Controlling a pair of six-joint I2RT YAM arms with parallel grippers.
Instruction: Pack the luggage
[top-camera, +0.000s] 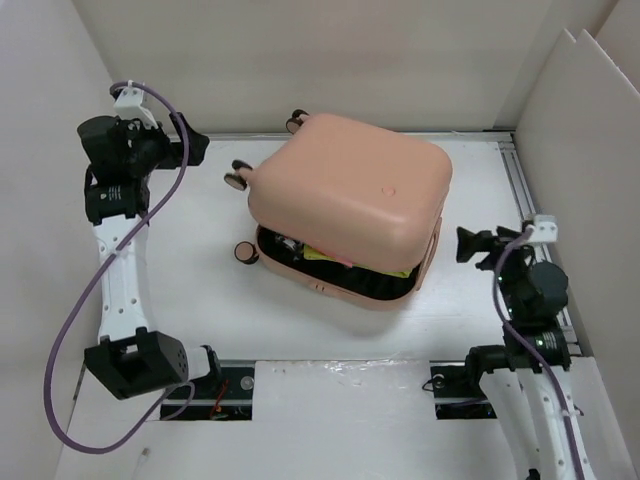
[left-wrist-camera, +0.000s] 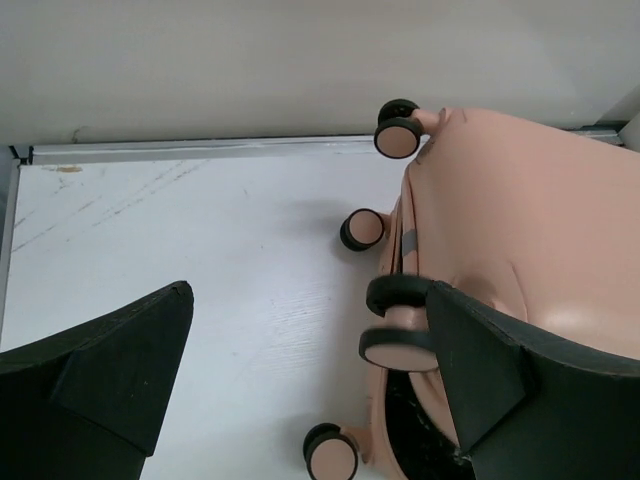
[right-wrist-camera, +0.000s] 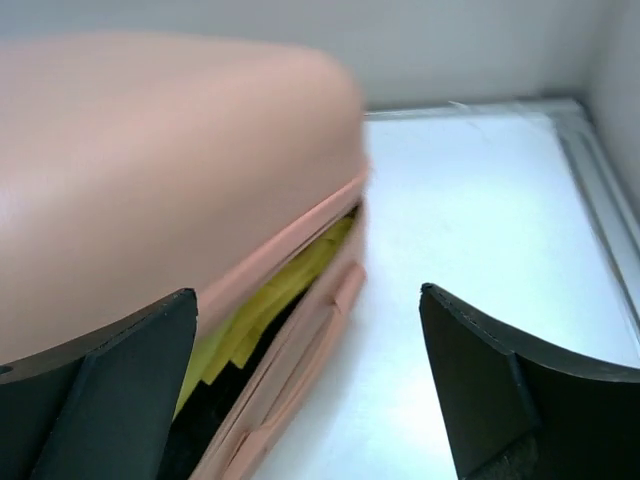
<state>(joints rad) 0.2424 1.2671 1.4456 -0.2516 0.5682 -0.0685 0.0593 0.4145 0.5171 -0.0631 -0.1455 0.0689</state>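
The white surface (top-camera: 470, 320) carries the luggage (top-camera: 350, 205) at its middle, between the two arms. It is a peach-pink hard shell with rounded corners.

I judge it stiff and smooth, so a pinch on the broad curved faces would likely slip. It looks bulky but not heavy, and on its small wheels it may skate away from the pusher if shoved sideways. The better holds are probably the near edge of the lid or the rim of the lower half. Pressing down on the lid's top may serve as well.

The lid (top-camera: 345, 190) lies down over the lower half (top-camera: 330, 283) but is not closed. It sits slightly skewed, leaving a gap along the luggage's near side. Black lining and something yellow (top-camera: 325, 255) show in that gap. The yellow piece lies close to the rim and could be caught when the halves meet.

The left claw (top-camera: 190, 145) is beside the luggage's left, wheeled end. Its fingers are spread wide and hold nothing. The right claw (top-camera: 470, 243) sits just off the luggage's right side, level with the gap. It is likewise spread and empty, touching nothing.

The wheels (left-wrist-camera: 397, 130) are black with peach hubs and stick out from the luggage's left end. A small round dimple (top-camera: 390, 192) marks the lid's top, toward the luggage's right side.
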